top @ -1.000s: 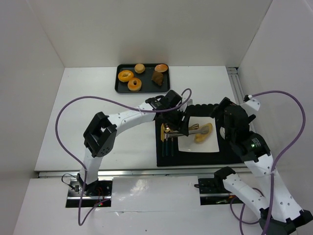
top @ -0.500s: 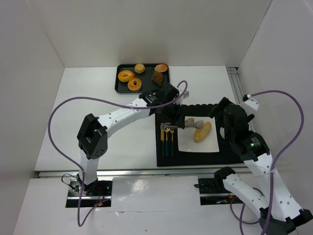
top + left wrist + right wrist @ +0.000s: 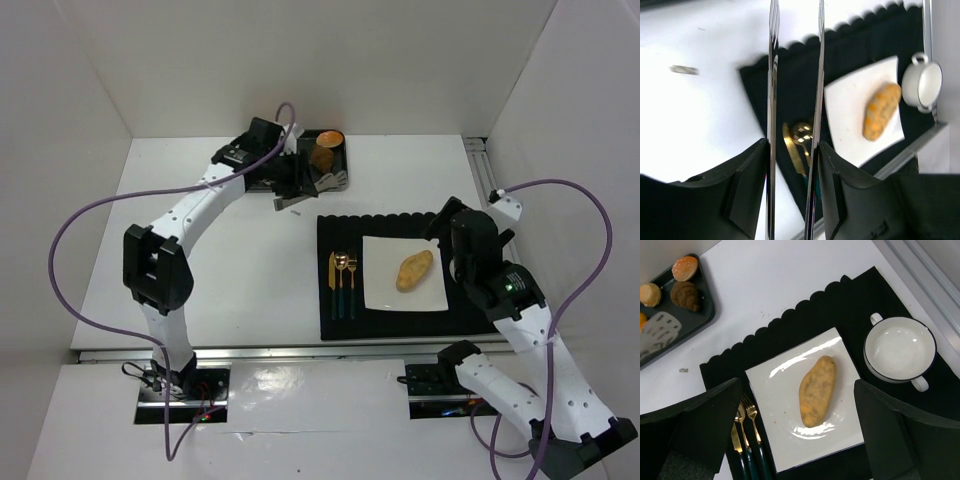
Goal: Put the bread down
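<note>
A long golden bread (image 3: pixel 415 270) lies free on the white square plate (image 3: pixel 378 290); both wrist views show this bread (image 3: pixel 817 390) (image 3: pixel 881 111) too. At the back of the table, my left gripper (image 3: pixel 292 172) is shut on metal tongs (image 3: pixel 318 186) over the black tray's (image 3: pixel 344 168) near edge. In the left wrist view the two tong blades (image 3: pixel 772 100) run between the fingers of my left gripper (image 3: pixel 792 155), tips apart and nothing in them. My right gripper (image 3: pixel 455 240) (image 3: pixel 797 432) hangs open high above the plate (image 3: pixel 785 405).
The plate sits on a black scalloped mat (image 3: pixel 340 325), with gold cutlery (image 3: pixel 342 285) to its left and a white two-handled bowl (image 3: pixel 899 351) to its right. The tray holds an orange bun (image 3: pixel 330 138), a brown croissant (image 3: pixel 322 158) and other pastries. White walls enclose the table.
The left arm has swung from the plate back and left to the tray, carrying the tongs. The bread, let go, stays on the plate. The right arm is nearly unmoved.
</note>
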`<state>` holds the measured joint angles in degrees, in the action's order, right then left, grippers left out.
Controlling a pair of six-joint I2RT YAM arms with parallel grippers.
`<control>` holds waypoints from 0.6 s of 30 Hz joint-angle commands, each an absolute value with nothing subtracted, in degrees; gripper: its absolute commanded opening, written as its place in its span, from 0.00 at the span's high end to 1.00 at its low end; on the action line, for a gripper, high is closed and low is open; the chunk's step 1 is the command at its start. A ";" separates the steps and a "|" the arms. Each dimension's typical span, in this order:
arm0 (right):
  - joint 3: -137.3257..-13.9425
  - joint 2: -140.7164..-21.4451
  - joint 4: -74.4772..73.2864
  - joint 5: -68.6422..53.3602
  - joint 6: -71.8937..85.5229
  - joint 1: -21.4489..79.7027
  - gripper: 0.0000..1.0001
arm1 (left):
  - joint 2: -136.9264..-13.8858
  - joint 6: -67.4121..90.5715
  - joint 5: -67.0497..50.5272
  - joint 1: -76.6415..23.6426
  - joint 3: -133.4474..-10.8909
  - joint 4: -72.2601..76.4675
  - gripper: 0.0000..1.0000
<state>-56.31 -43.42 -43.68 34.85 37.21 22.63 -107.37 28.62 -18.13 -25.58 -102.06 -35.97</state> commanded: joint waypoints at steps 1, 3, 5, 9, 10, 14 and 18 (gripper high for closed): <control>-56.51 -44.03 -41.40 35.24 36.47 23.03 0.00 | -108.90 28.30 -21.71 -21.90 -103.89 -33.49 0.45; -56.51 -44.65 -40.79 35.24 36.47 23.03 0.00 | -110.29 28.91 -22.23 -20.22 -104.67 -32.61 0.45; -56.51 -45.44 -40.17 35.24 36.47 23.03 0.00 | -111.79 30.14 -22.93 -18.02 -105.55 -31.82 0.45; -56.51 -47.80 -39.03 35.24 35.95 23.03 0.00 | -117.76 32.16 -24.26 -16.61 -111.16 -30.76 0.45; -56.51 -47.81 -39.02 35.24 35.95 23.03 0.00 | -119.08 32.69 -23.30 -16.61 -112.40 -30.76 0.45; -57.04 -49.13 -38.50 34.72 35.95 23.03 0.00 | -123.65 33.22 -18.73 -16.61 -117.06 -30.15 0.41; -57.04 -50.18 -37.97 34.72 35.42 23.03 0.00 | -127.52 33.22 -16.00 -16.61 -121.63 -31.46 0.39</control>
<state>-56.29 -49.98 -41.98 34.13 36.14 22.63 -126.72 32.08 -17.93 -16.36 -117.40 -32.97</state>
